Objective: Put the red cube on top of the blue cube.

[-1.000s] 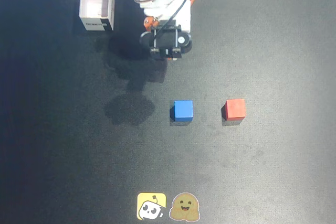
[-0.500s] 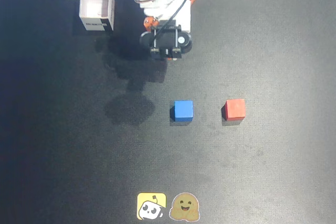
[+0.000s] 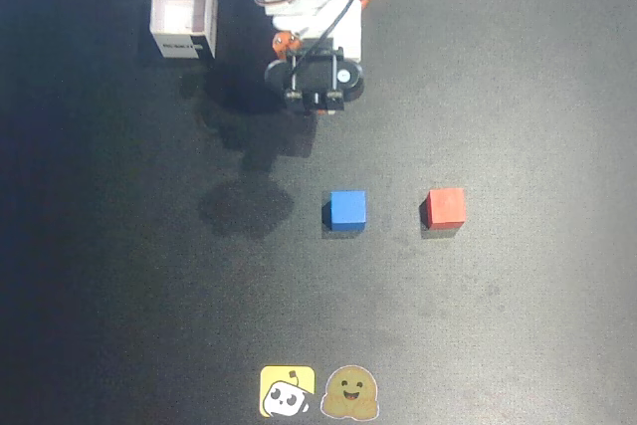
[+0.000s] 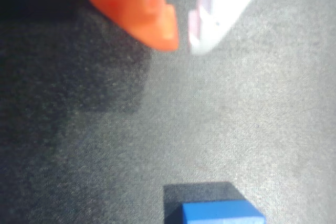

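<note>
- In the overhead view the arm (image 3: 314,7) enters from 12 o'clock, its white and orange body folded close to the top edge of the dark table (image 3: 518,325).
- The gripper (image 4: 182,39) shows in the wrist view as an orange finger beside a white one, tips close with a narrow gap between them and nothing held.
- In the overhead view the gripper's tips are hidden beneath the black wrist parts.
- The blue cube (image 3: 346,209) sits flat on the table just past the centre, towards 5 o'clock from the arm's wrist and well apart from it.
- The red cube (image 3: 444,207) sits flat on the table at 3 o'clock from the blue cube, level with it, with a clear stretch of bare table between them.
- In the wrist view only the top part of the blue cube (image 4: 222,212) shows at the 6 o'clock edge, with its shadow just above it; the gripper's tips are far from it at 12 o'clock.
- A white open box (image 3: 183,15) stands at 9 o'clock from the arm, near the top left of the overhead view, well apart from both cubes.
- Two small stickers lie at the 6 o'clock edge: a yellow one (image 3: 288,391) and, just beside it, a brown smiling one (image 3: 349,393).
- Soft dark shadows of the arm fall on the table between the box and the blue cube.
</note>
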Controlling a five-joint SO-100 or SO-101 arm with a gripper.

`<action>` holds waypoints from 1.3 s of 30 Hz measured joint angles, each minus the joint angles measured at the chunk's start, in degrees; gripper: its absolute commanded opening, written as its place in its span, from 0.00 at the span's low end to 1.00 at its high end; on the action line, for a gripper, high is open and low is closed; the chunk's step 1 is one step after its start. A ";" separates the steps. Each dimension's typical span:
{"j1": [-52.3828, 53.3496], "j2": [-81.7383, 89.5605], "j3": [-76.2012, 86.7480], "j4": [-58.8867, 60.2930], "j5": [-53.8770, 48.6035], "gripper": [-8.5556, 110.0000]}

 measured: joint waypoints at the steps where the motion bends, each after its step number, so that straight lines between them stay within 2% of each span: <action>1: 0.00 0.00 0.00 0.00 0.00 0.08; 39: -0.53 -0.26 -0.35 -2.81 -3.16 0.08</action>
